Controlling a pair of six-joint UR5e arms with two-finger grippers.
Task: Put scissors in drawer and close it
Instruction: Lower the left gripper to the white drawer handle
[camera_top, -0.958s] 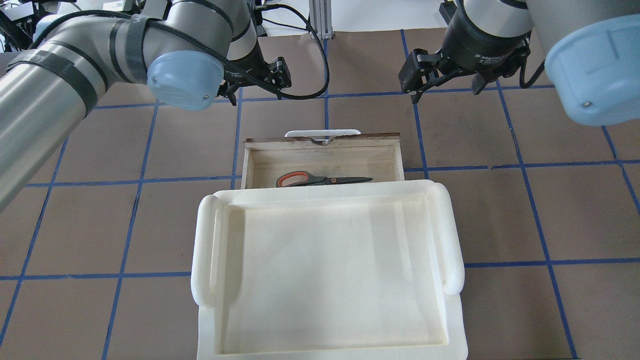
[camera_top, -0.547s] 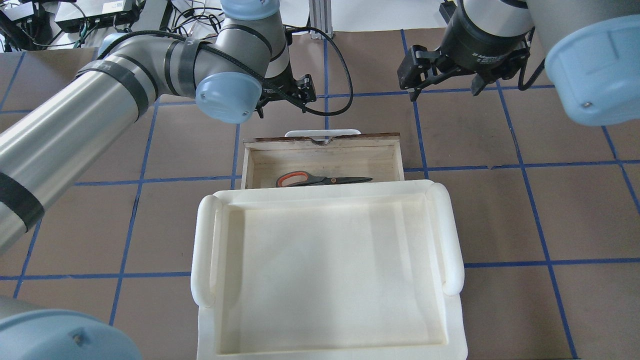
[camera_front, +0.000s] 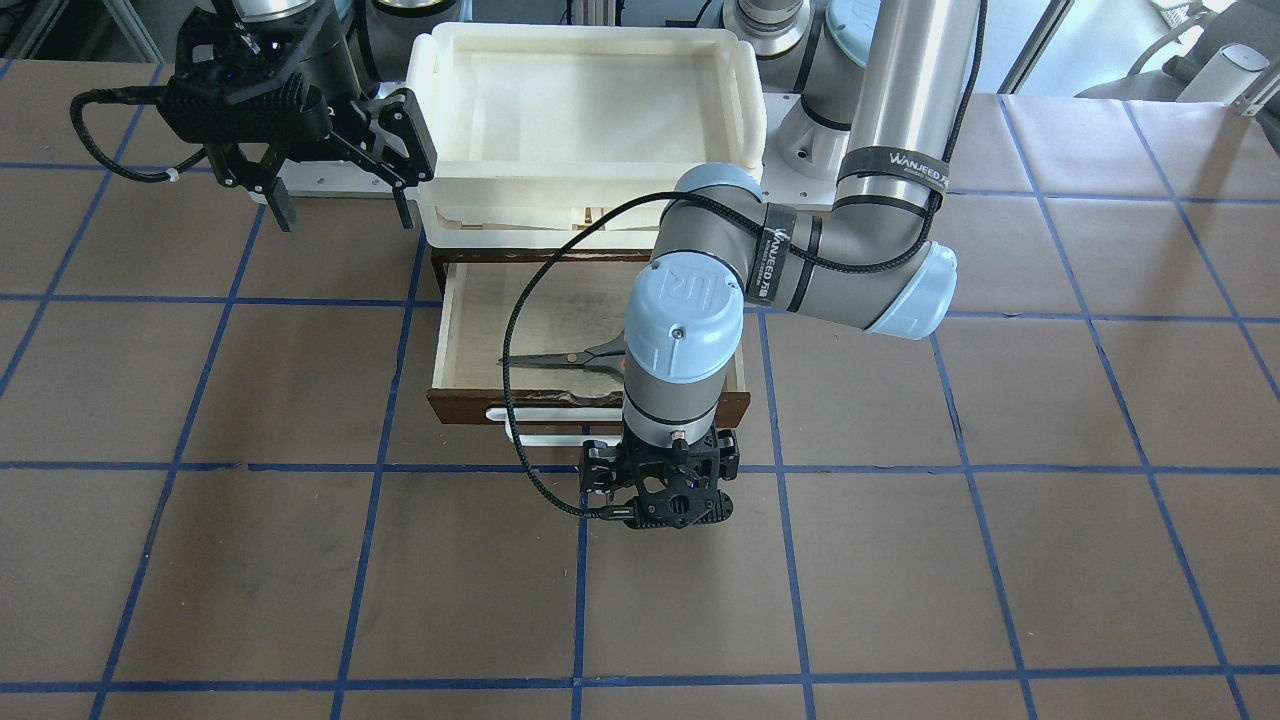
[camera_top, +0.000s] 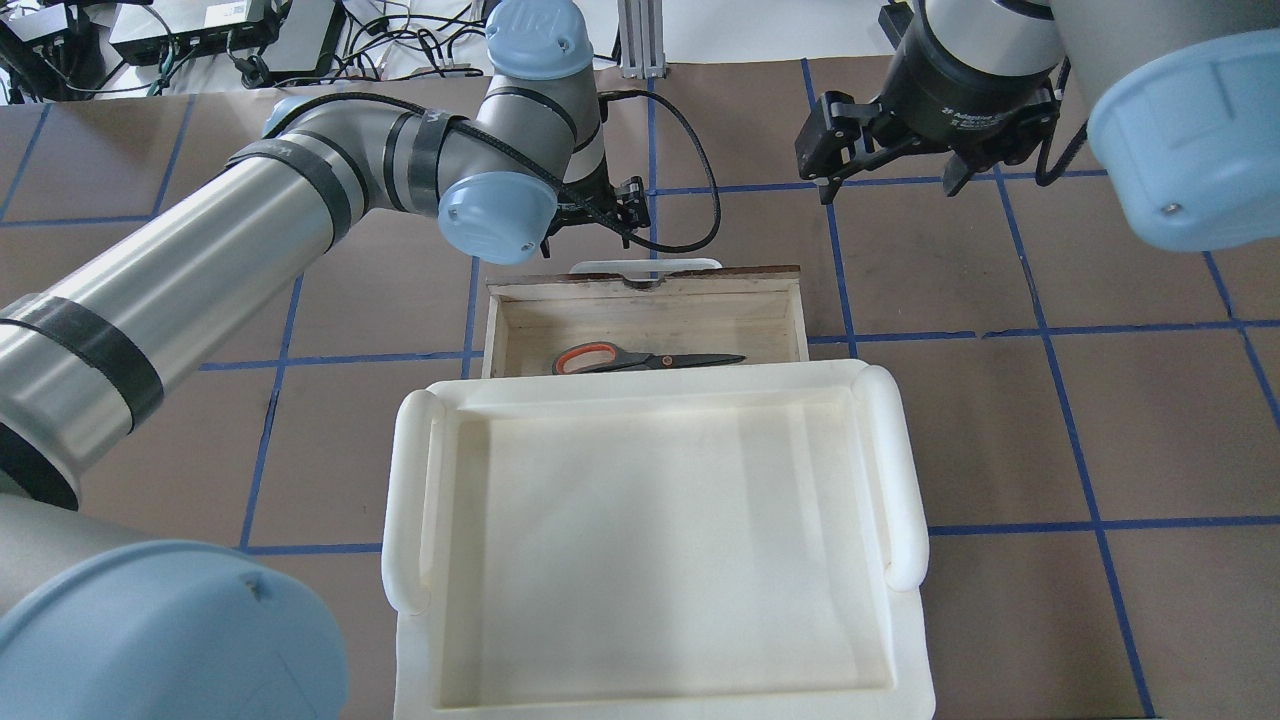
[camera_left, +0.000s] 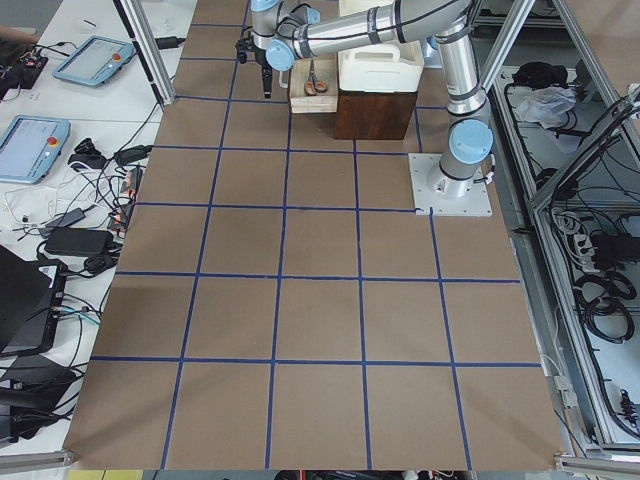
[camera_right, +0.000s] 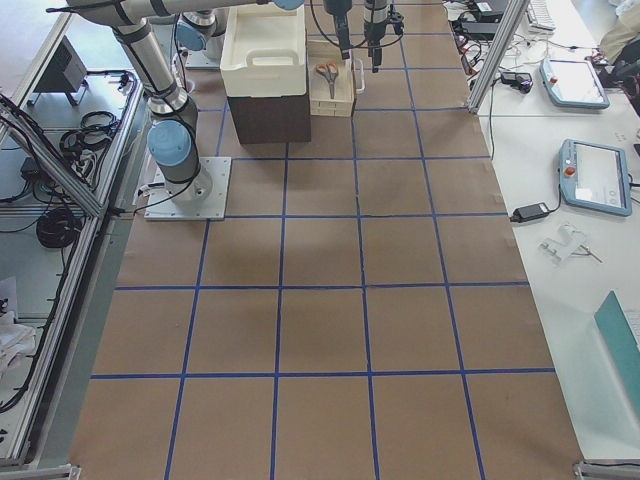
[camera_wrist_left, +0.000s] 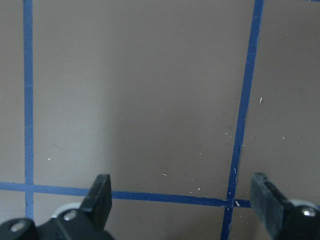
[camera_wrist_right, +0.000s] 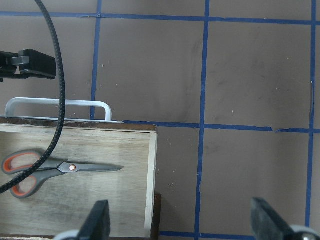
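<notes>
The scissors (camera_top: 640, 358) lie flat inside the open drawer (camera_top: 650, 318), orange-lined handles to the overhead view's left. They also show in the right wrist view (camera_wrist_right: 50, 172); in the front view (camera_front: 560, 357) my left arm hides the handles. The drawer's white bar handle (camera_top: 645, 266) faces away from me. My left gripper (camera_front: 662, 492) hangs open and empty over the table just past that handle, jaws wide in its wrist view (camera_wrist_left: 182, 200). My right gripper (camera_top: 888, 172) is open and empty, above the table off the drawer's right front corner (camera_wrist_right: 182, 217).
A cream-white plastic tray (camera_top: 400, 500) sits on top of the brown cabinet (camera_left: 375, 115), over the drawer's rear part. The left arm's black cable (camera_front: 515, 330) loops over the drawer. Brown table with blue grid lines (camera_top: 1000, 420) all around.
My left arm has swung right and its gripper has come to the front of the drawer's handle. The right gripper, scissors and drawer have stayed put.
</notes>
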